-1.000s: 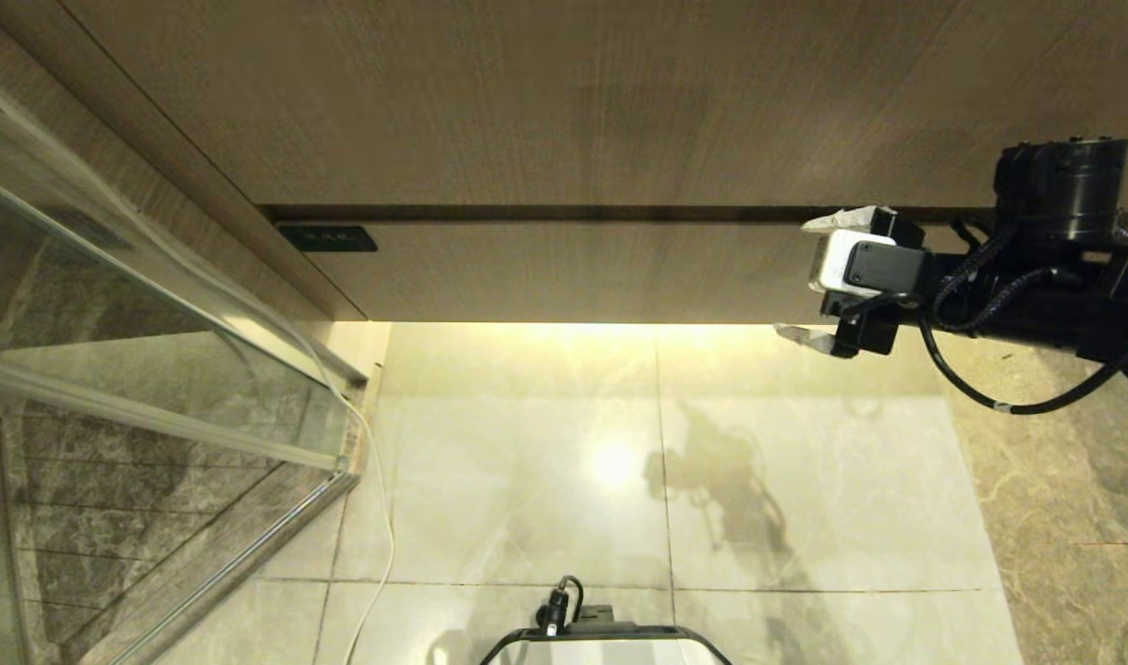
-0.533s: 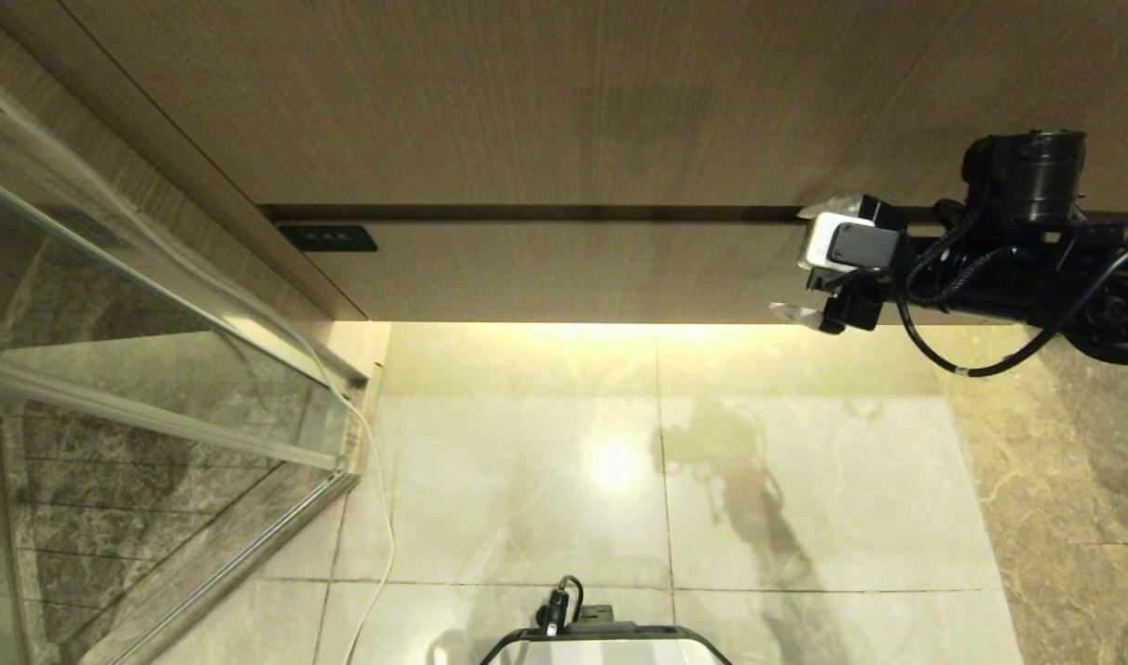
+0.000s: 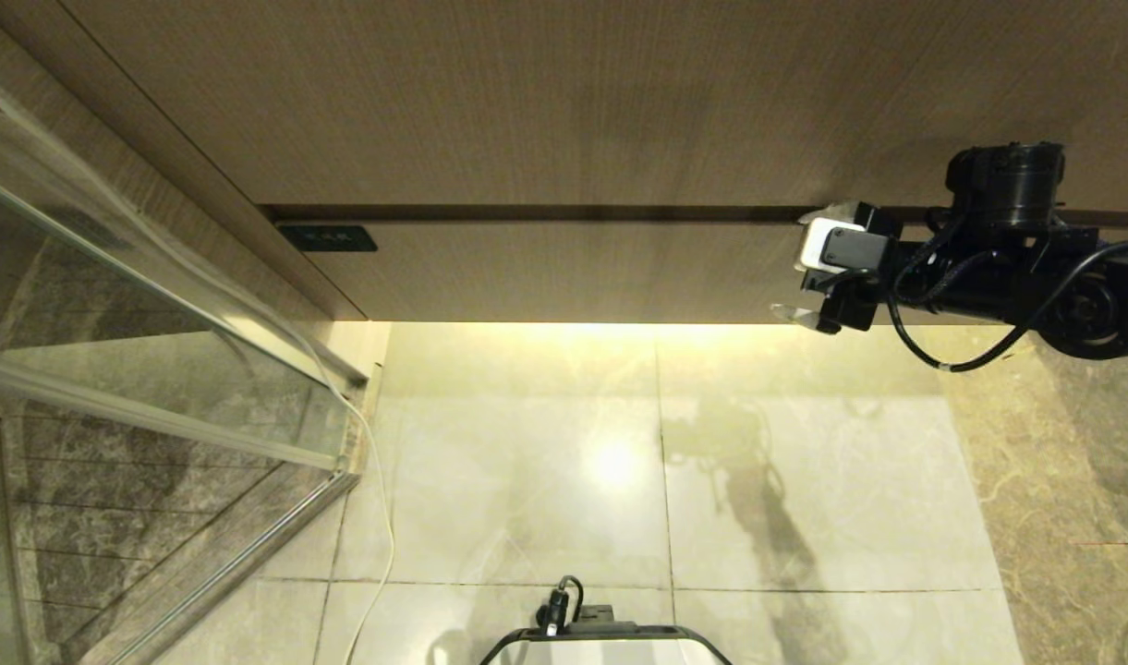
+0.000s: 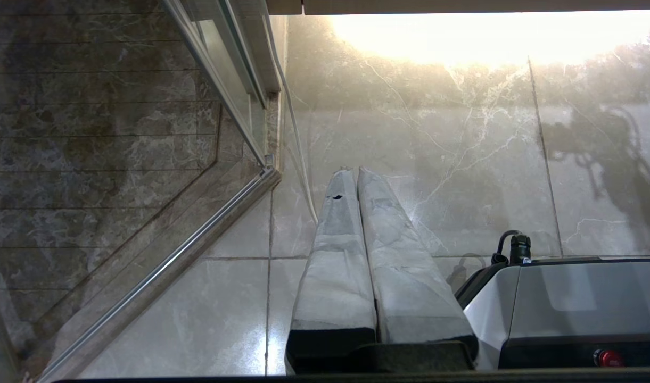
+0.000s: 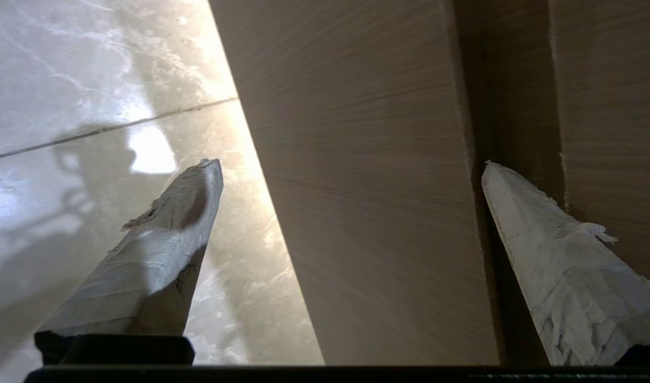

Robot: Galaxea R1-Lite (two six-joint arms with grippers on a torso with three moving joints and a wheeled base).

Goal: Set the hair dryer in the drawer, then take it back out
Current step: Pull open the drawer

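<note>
Right gripper (image 3: 808, 268) spread across shut drawer (image 3: 564, 272) (contents hidden).

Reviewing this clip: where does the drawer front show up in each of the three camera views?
Head view: the drawer is the shut wood band across mid-picture, right gripper straddling its right end.
Left wrist view: only a sliver at the top edge.
Right wrist view: the panel between the open fingers.
Shared landmark: the lit floor.
</note>
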